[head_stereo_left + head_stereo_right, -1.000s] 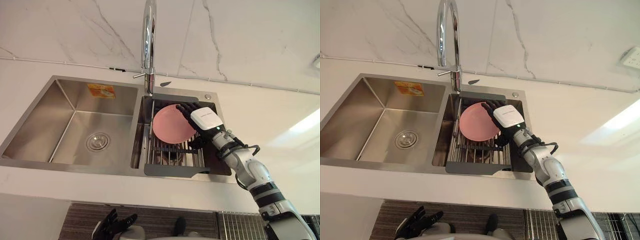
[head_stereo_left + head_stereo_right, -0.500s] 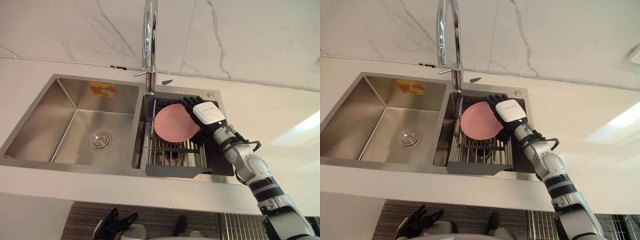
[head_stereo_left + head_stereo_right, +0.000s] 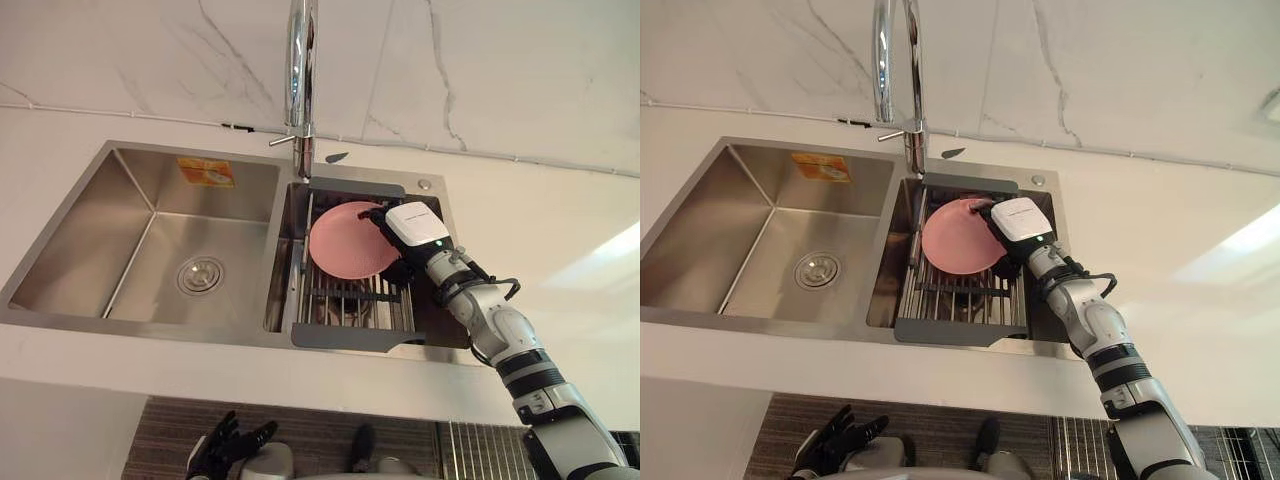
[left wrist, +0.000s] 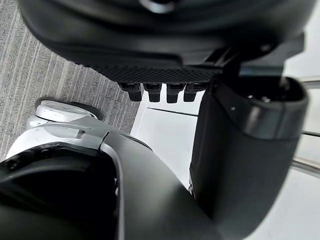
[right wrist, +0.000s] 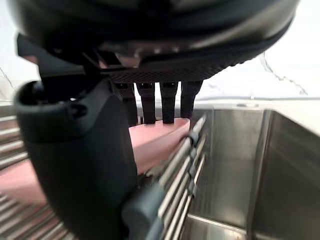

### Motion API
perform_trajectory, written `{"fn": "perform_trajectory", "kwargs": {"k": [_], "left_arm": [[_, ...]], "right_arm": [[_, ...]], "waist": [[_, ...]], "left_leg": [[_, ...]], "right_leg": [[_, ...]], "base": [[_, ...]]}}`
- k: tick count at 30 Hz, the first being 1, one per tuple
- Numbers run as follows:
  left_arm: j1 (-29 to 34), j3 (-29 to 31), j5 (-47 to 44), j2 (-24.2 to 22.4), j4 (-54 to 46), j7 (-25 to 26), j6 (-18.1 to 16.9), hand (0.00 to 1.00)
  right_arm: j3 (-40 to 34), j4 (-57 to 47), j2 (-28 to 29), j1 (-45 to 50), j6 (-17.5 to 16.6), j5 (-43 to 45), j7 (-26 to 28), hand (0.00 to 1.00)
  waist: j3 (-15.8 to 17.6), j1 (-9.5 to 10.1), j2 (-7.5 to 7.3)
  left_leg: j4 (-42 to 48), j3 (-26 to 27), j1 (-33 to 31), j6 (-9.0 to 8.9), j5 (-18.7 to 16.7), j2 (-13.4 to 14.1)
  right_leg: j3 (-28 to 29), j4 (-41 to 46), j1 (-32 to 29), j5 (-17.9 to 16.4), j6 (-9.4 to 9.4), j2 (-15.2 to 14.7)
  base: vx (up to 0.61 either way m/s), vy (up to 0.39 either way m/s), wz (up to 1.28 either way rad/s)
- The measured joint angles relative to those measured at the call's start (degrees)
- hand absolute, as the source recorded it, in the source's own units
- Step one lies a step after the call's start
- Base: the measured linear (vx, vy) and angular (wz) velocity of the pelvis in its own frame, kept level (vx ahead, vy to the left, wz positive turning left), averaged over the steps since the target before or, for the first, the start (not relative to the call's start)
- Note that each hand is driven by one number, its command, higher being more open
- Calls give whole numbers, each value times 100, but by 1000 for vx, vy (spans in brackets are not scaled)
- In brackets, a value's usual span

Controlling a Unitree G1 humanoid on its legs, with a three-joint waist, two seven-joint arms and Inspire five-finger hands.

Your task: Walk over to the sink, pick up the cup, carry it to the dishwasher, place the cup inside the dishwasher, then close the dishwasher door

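I see no cup. A round pink plate [image 3: 343, 240] lies slightly tilted in the dish rack [image 3: 350, 337] that fills the sink's right basin. My right hand [image 3: 416, 229] is at the plate's right rim. Its fingers [image 5: 155, 102] curl over the far side of the plate [image 5: 155, 142], and its thumb [image 5: 80, 150] is on the near side. My left hand [image 3: 228, 447] hangs low by the floor, well below the counter edge, with its fingers spread and nothing in them.
The empty left basin [image 3: 150, 250] has a round drain [image 3: 201, 274]. A tall chrome faucet [image 3: 300, 70] rises behind the divider, close to the plate. White counter [image 3: 540, 230] surrounds the sink. A wire grid [image 3: 475, 440] shows below the counter at the lower right.
My right hand's fingers, which reached out behind the plate, have curled in on its rim. The plate has shifted slightly in the rack. The camera has moved a little.
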Motion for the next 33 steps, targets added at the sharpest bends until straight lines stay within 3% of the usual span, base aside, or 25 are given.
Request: {"fn": "perform_trajectory", "kwargs": {"k": [9, 23, 33], "left_arm": [[-36, -3, 1, 22, -11, -5, 9, 100], [-39, -34, 0, 54, -119, -5, -3, 100], [-37, 4, 3, 55, 35, 2, -96, 100]], "right_arm": [[-7, 100, -12, -183, -191, 279, 49, 0], [-6, 93, 7, -180, -215, 544, 52, 0], [-353, -1976, 192, 282, -213, 1359, 190, 0]], "waist": [[10, 46, -23], [55, 112, -118], [36, -69, -116]], "left_leg": [[21, 19, -29, -14, -9, 29], [85, 89, -58, -13, -31, 45], [-30, 304, 126, -10, -27, 45]], "right_leg": [[9, 2, -26, 2, -3, 23], [48, 57, -64, 6, -9, 23], [215, 2, -49, 18, -19, 51]], "base": [[0, 0, 0], [-7, 6, 0], [13, 16, -10]]}}
